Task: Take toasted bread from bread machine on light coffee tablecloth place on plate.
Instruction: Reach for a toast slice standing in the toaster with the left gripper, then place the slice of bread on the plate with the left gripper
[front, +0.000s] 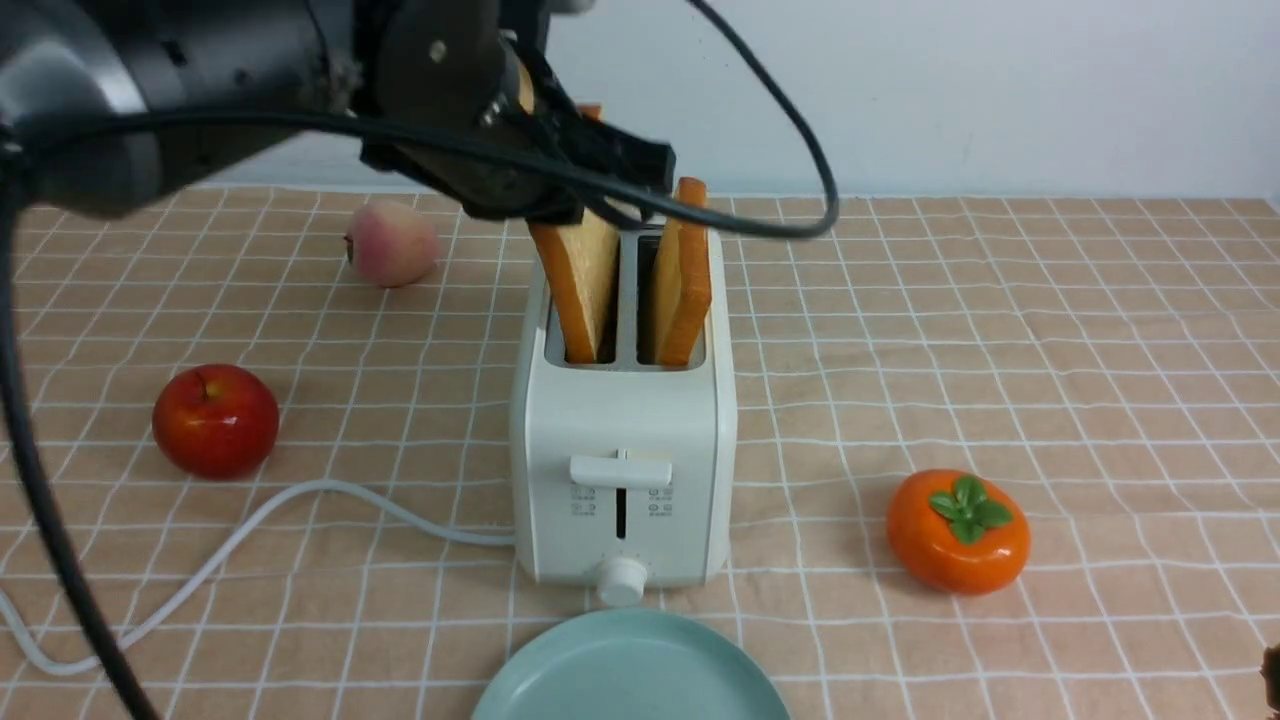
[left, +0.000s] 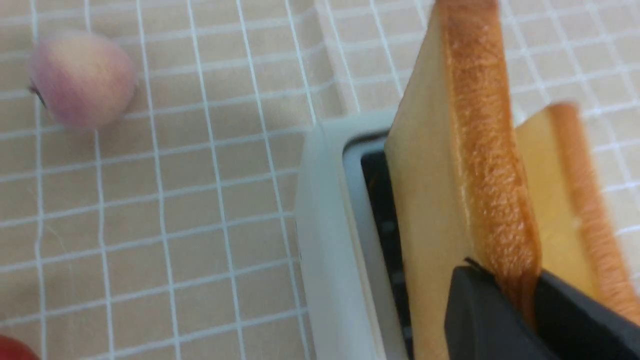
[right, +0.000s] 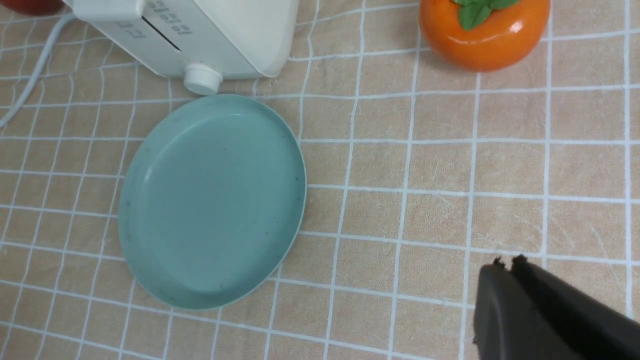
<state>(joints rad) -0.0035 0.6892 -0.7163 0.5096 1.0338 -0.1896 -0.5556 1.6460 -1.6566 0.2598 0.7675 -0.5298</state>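
Left pincer (left: 505, 272) is clenched on the left toast slice (front: 580, 285), its black fingers (left: 475, 310) pressing either side of the slice's orange-brown crust edge near the top. The slice tilts, top leaning to the robot's left, while its lower part sits in the left slot of the bread machine (front: 620, 420). The right toast slice (front: 685, 270) stands nearly upright in the right slot, untouched, just beside the gripped one. About half of each slice sticks up above the slots.

The bread machine stands mid-surface on the light coffee tablecloth (front: 1000, 330), with its white lever (front: 620, 470) and round knob (front: 621, 581) facing the robot. A white cord (front: 300, 500) runs from its left side across the cloth toward the near left edge.

The plate (front: 630, 670) lies flat, just in front of the knob, and has nothing on it.

Right pincer (right: 510, 262) is clenched with nothing between its tips, hovering over bare cloth, on the plate's right and apart from it.

Other items on the cloth:
- Red apple (front: 215, 420) is left of the bread machine.
- Peach (front: 392, 243) is farther back on the left.
- Orange persimmon (front: 957, 532) with a green leaf cap is on the right, near the front.

All three are well apart from the pincers.
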